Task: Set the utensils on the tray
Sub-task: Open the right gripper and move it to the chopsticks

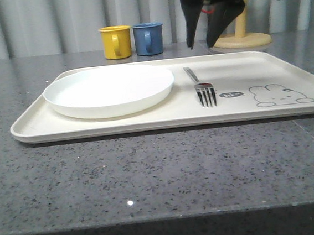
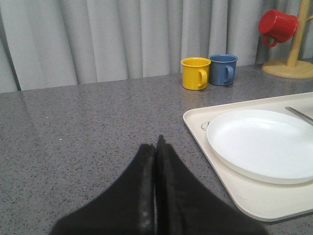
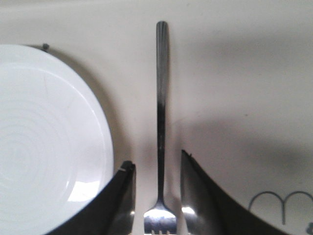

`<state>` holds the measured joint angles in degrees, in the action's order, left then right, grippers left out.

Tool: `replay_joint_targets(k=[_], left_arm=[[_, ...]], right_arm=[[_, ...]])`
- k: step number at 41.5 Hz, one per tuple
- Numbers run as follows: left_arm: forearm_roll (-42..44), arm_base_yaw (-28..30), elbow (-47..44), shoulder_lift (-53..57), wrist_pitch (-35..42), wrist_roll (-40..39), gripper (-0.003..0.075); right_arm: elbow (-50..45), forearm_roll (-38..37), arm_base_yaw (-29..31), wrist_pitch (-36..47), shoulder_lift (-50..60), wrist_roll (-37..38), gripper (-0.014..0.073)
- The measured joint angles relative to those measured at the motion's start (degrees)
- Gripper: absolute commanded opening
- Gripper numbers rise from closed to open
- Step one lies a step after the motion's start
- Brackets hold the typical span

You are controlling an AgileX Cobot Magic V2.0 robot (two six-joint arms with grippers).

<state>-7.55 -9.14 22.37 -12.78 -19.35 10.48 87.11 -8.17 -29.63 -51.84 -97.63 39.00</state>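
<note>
A silver fork [image 1: 201,88] lies flat on the cream tray [image 1: 146,124], to the right of the round white plate [image 1: 108,89], tines toward the front edge. My right gripper [image 1: 200,42] hangs open above the fork, not touching it. In the right wrist view the fork [image 3: 160,98] lies on the tray in line with the gap of the open right gripper [image 3: 156,160], with nothing held. My left gripper [image 2: 156,142] is shut and empty over the grey table, left of the tray [image 2: 195,122] and the plate [image 2: 264,142]. No other cutlery is in view.
A yellow mug [image 1: 116,41] and a blue mug [image 1: 149,38] stand behind the tray. A wooden mug stand [image 1: 242,40] at the back right carries a red mug [image 2: 277,26]. A rabbit drawing [image 1: 280,94] marks the tray's right part. Curtains close the back.
</note>
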Motion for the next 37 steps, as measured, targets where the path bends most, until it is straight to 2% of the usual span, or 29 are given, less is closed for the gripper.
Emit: replay_joint_targets(k=[5,12,29,37], left_arm=[[0.0,0.0,0.0,0.0,0.0,0.0,-0.0019],[0.0,0.0,0.0,0.0,0.0,0.0,-0.0019],[0.0,0.0,0.0,0.0,0.0,0.0,-0.0019],[0.0,0.0,0.0,0.0,0.0,0.0,-0.0019]], right_arm=[[0.0,-0.64,1.72,-1.88,3.68,-2.47,0.0277],[0.0,-0.87,5.17,-5.83,7.53,-7.02,0.0374],[0.0,-0.87,16.75,-14.11,10.19,-19.92,0.0363],[-0.32,-0.63,27.09,-15.67,10.19,-25.47,0.0266]])
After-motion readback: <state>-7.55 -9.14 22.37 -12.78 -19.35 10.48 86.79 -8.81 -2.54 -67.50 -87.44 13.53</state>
